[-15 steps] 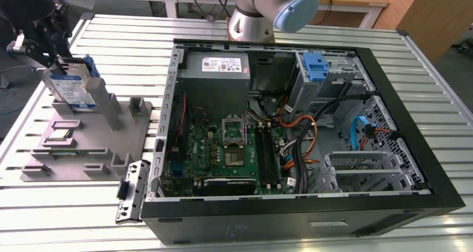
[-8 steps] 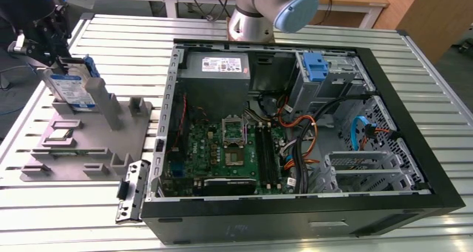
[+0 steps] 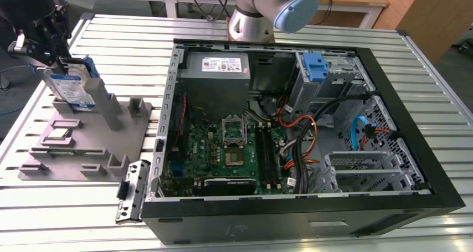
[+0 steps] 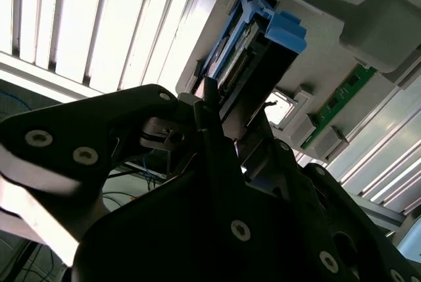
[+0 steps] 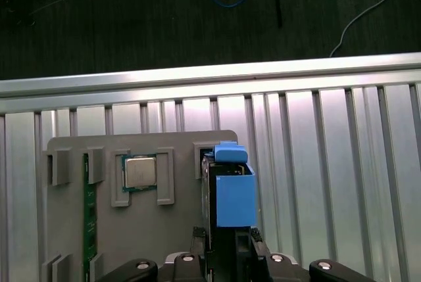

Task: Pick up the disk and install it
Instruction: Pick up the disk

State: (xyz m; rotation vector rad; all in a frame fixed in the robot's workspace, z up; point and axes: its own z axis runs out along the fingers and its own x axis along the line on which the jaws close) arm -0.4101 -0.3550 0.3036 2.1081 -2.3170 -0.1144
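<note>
The black gripper (image 5: 227,242) is sitting over the flat silver-grey metal disk (image 3: 74,91) in its blue carrier, standing upright in the grey plastic fixture (image 3: 88,147). It's clamping the disk. I'm guessing it's dense, stiff and shock-sensitive, so grabbing the narrow edges is looking safest.

Light: bright and even from overhead in the exterior view, with only soft, short shadows at the foot of the grey fixture (image 3: 88,152).
Glare: the slatted table (image 3: 221,33) shines pale all around the fixture. In the second wrist view the slats past the fixture wash out to white.
Dim parts: the computer case (image 3: 221,108) beside the fixture is shadowed inside. In the first wrist view the floor (image 5: 131,19) beyond the fixture is almost black.
Backlight: in the second wrist view the gripper (image 4: 230,108) reads as a near-black mass in front of the fixture.
</note>
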